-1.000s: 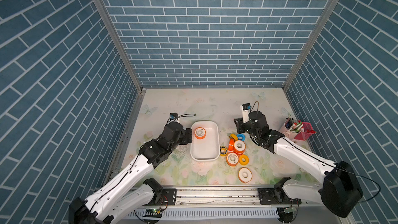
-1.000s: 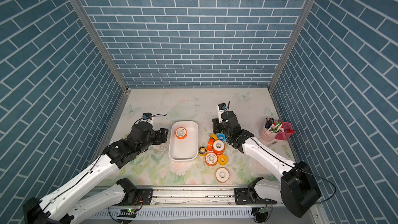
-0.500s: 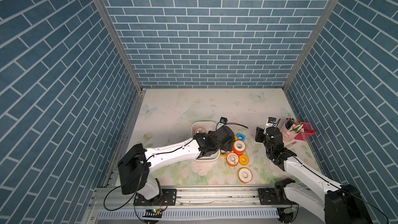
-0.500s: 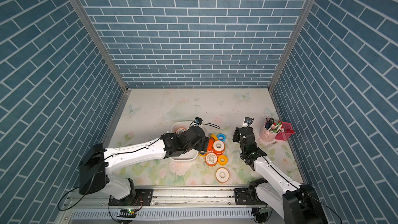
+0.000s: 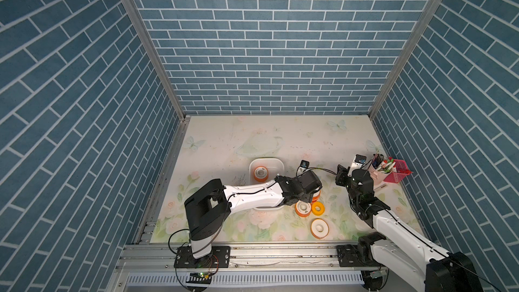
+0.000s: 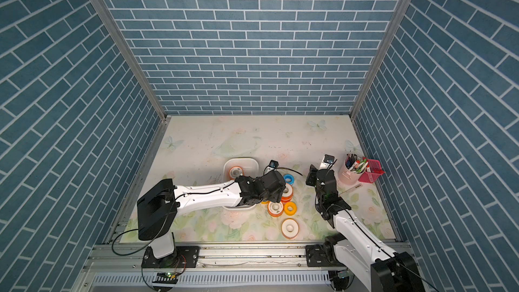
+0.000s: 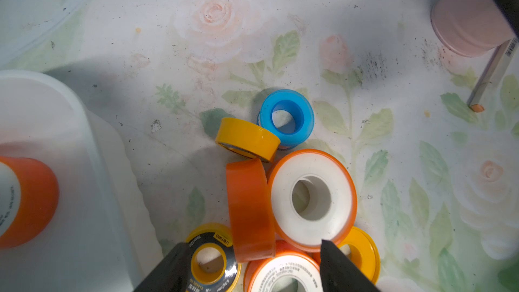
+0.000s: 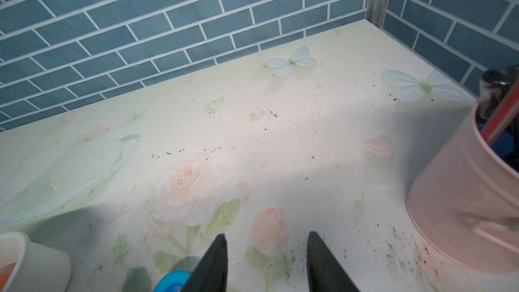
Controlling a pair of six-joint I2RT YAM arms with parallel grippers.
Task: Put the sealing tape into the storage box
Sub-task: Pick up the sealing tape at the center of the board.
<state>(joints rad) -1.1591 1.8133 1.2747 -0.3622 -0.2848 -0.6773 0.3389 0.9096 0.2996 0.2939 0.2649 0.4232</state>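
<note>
Step in hand: picking of one roll from sealing tape pile (image 7: 280, 192) with left gripper (image 7: 252, 269), judged from its place just above pile.
State of left gripper: fingers spread wide, nothing pinched; orange roll on edge (image 7: 250, 209) between them, yellow-black roll (image 7: 210, 262) under one finger.
Good way: lowering straight down, closing on the two flat faces of orange roll on edge, lifting straight up; danger of pressing on neighbours or catching two rolls together.
State of right gripper (image 8: 266, 265): fingers apart, empty, beside pen cup (image 8: 463, 206) near right edge of desk (image 5: 252, 136).
Place of storage box (image 5: 266, 160): about middle of desk, nearer to front edge; left arm (image 5: 252, 198) lying across its front part.
Count in storage box: one orange roll (image 5: 260, 174).
Count on desk: four orange, two yellow rolls (image 7: 247, 139), one blue roll (image 7: 286, 117), one yellow-black; seven packed together just right of storage box, one lone orange roll (image 5: 319, 228) apart toward front edge.
</note>
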